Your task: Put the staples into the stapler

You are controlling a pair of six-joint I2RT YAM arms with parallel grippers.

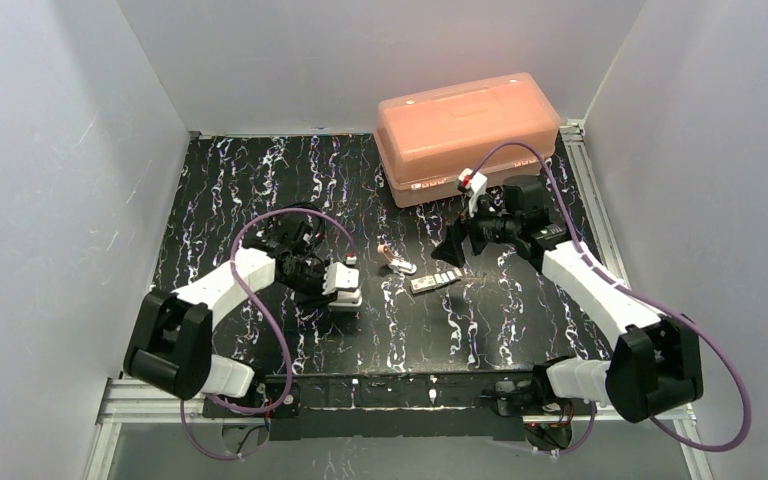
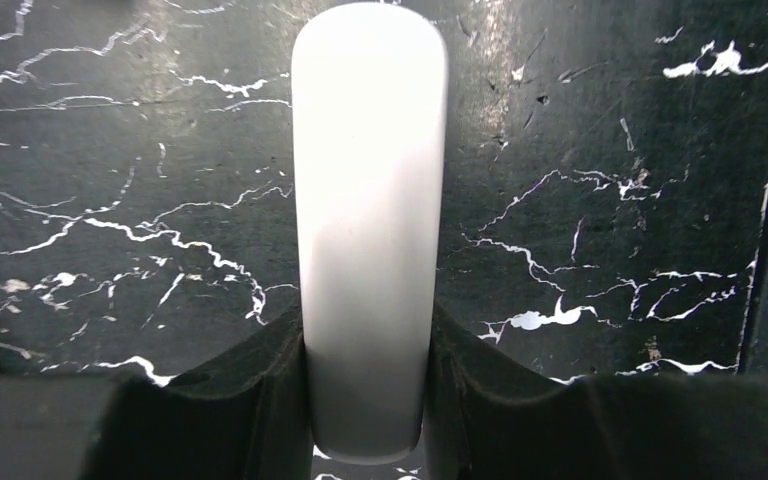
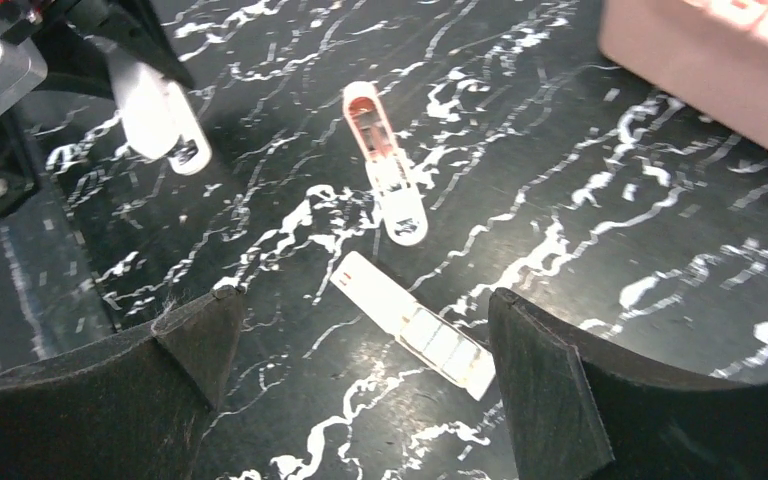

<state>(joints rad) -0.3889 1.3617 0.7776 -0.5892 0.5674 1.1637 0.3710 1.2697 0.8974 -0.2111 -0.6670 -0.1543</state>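
**One stapler gripped, one staple packet lying loose**

The left jaws are clamped on the long sides of the single stapler (image 2: 370,230), a plain white oblong with rounded ends, at the bench's (image 1: 210,180) left-centre. The right jaws stand wide with nothing in them, above one whitish packet of staples (image 3: 438,343). The strips are big enough to count. Just beside it lies one open white shell (image 3: 385,165) with a pinkish end. One orange box (image 1: 468,135) sits at the back.

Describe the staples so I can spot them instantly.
From the orange box at the back, come toward the arms to mid-table. The staples lie under the open right pincer: a flat, square-ended whitish strip, unlike the rounded pink-tipped piece beside it.
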